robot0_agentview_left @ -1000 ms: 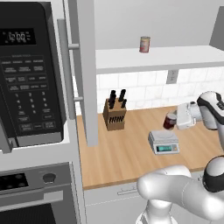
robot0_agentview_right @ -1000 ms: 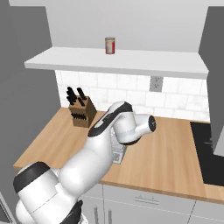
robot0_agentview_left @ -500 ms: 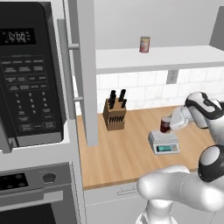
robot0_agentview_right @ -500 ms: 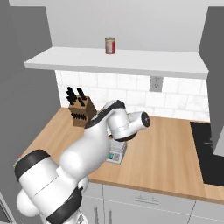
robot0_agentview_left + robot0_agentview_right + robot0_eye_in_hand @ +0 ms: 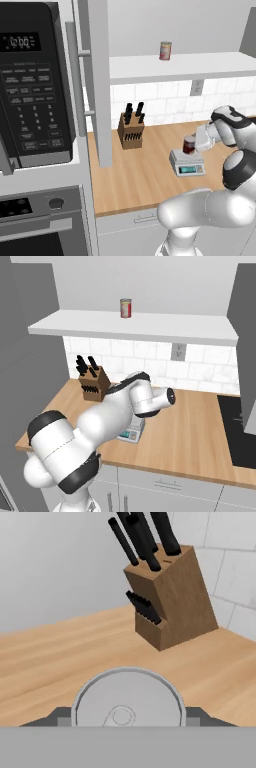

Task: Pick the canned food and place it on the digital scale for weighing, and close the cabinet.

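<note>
Jaws of the white arm's gripper (image 5: 196, 144) are squeezed shut on the small dark red round can (image 5: 189, 144), which sits just over the flat top of the little light grey kitchen scale (image 5: 187, 163), near the brown wooden knife block (image 5: 130, 131). I think the can is hard, smooth and a bit heavy, so it could slip. Holding it by its round sides, as now, looks best.
</note>
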